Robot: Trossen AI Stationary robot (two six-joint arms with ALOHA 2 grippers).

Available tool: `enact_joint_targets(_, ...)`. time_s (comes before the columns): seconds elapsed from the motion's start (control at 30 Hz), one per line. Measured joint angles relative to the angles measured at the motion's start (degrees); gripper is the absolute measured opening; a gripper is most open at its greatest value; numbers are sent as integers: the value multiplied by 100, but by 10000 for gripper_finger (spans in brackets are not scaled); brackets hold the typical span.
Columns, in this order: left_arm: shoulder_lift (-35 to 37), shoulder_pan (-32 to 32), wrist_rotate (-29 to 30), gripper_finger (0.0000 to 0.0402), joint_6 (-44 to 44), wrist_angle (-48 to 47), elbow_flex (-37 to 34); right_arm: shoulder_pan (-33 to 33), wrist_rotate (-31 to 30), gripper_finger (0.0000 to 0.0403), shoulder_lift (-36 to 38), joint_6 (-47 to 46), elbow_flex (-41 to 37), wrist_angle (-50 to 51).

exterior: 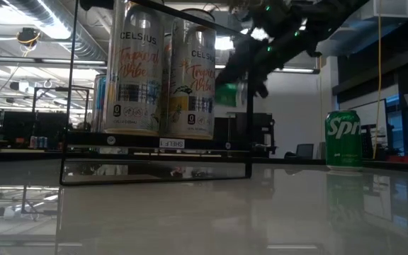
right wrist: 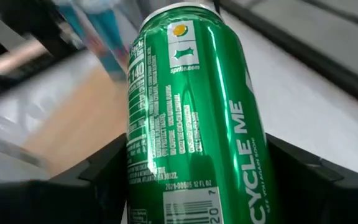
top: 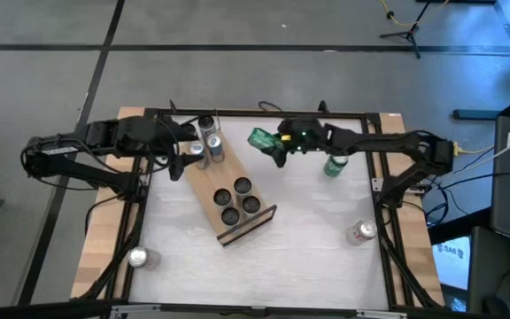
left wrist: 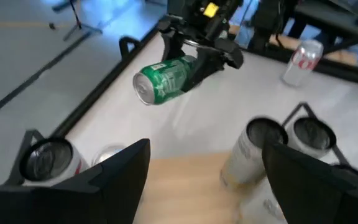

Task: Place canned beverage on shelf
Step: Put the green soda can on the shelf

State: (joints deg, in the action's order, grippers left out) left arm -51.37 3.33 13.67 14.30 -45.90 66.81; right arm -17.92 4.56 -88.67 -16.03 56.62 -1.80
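The shelf [top: 212, 190] is a light-wood board lying slantwise at the table's middle. Several cans stand on it, two tall ones [top: 211, 142] at its far end. My right gripper [top: 273, 143] is shut on a green Sprite can [top: 260, 138] in the air, to the right of the shelf's far end. The low view shows this can [exterior: 227, 94] above shelf level. My left gripper [left wrist: 207, 180] hangs open over the shelf's far-left end, touching nothing. A second green can [top: 336, 166] stands on its base on the table at the right. My right gripper pinches the green can's side wall [right wrist: 135, 186] between its two fingers [right wrist: 98, 174], at the end nearest the wrist. The fingers lie along the can, coming from the table's right and slanting down. The can is lifted clear, tilted on its side, its free end [left wrist: 143, 87] toward the shelf.
A silver and red can [top: 361, 232] stands near the table's right edge, and another silver can [top: 138, 258] at the near left. The dark frame rail [top: 264, 113] runs along the table's far edge. Bare table lies between the shelf and the right-hand cans.
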Motion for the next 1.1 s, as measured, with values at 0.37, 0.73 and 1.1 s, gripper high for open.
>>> enact_joint_targets(0.37,-265,0,180,298,-1133,1365,0,-6,1610,299,538,-181,7,-818)
enact_joint_targets(0.73,-657,0,174,298,-1311,2266,0,-3,1912,299,530,-321,7,-1065)
enact_joint_targets(1.1,-872,0,-124,298,-1638,2280,0,-3,2218,300,528,-321,7,-1073)
